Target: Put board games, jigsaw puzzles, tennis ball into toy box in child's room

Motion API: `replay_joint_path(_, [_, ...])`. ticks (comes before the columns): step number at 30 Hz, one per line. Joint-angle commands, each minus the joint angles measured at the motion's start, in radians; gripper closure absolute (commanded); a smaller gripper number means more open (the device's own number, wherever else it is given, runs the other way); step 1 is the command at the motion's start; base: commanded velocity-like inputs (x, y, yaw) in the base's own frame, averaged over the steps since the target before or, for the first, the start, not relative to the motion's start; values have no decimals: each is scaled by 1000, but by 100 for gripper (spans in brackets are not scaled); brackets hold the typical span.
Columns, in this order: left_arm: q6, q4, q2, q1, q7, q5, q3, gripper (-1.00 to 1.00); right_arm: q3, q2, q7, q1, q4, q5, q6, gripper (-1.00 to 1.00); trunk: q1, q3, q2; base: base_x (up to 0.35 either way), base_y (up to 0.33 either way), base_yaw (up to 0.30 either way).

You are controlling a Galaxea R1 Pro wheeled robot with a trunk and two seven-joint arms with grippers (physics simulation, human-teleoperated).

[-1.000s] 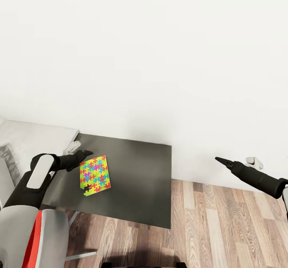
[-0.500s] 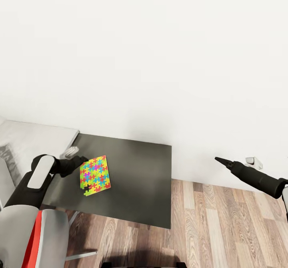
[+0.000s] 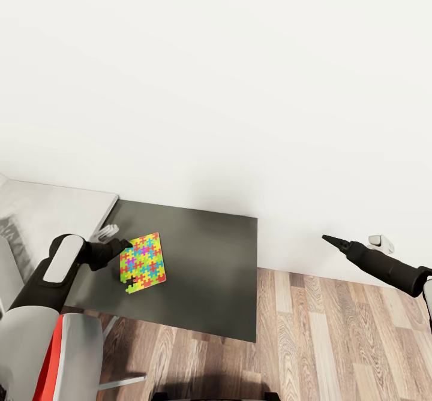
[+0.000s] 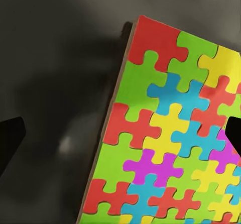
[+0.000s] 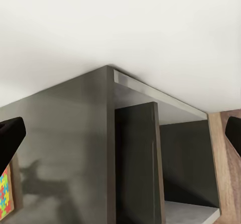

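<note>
Tabletop (image 3: 210,269): left claw (image 3: 123,244) nearer puzzle (image 3: 143,262)

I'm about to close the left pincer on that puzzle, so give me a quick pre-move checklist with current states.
1. Left pincer at the edge of the jigsaw puzzle: ok.
2. Jaws open, one finger on each side of the puzzle's edge in the left wrist view: ok.
3. Puzzle flat on the dark grey table section: ok.
4. Fingers low enough to catch the thin sheet: cannot tell.
5. Right pincer away from the table, over the floor: ok.
6. Toy box location: cannot tell.
</note>
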Motion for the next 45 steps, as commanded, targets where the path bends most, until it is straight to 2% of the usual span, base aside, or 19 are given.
replay_joint_path(1, [2,-1,0,-1,10,11,1,-100,-1,0,10,-1,0,9,5,-100,1,-1,-2,0,0,0])
replay_joint_path(19, [2,34,-6,-3,-14,12,0,-100,-1,1,9,-1,0,9,5,-100,1,-1,-2,0,0,-40])
replay_joint_path(30, [0,69,-8,-3,-47,12,-1,-100,-1,1,9,-2,0,9,5,-100,1,-1,-2,0,0,-225])
replay_joint_path(45, [-1,76,-9,-3,-60,12,-2,-100,-1,1,9,-2,0,9,5,-100,1,-1,-2,0,0,-228])
